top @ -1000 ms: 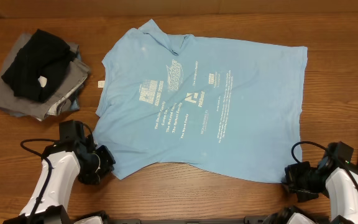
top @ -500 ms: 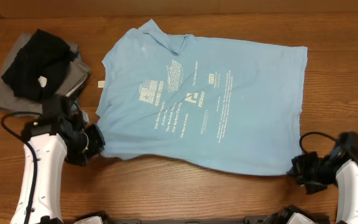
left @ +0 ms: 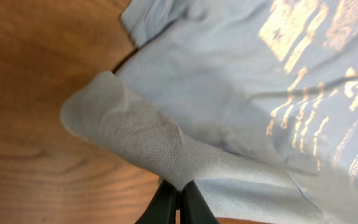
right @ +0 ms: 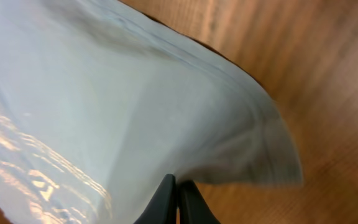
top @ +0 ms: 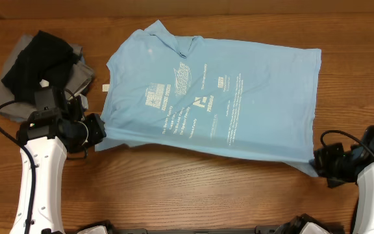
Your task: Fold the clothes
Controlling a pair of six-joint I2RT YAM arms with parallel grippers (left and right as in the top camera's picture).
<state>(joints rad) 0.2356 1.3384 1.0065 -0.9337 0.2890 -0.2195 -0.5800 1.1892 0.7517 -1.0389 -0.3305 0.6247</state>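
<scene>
Lettering white, unreadable, on blue T-shirt

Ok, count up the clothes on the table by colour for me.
Light blue T-shirt: 1
Black garment: 1
Grey garment: at least 1; the pile hides any more
Total: 3 that show

Bare counter stretches along the near edge of the shirt. At far left, the pile sits just beside the left hand, blocking that side.
</scene>
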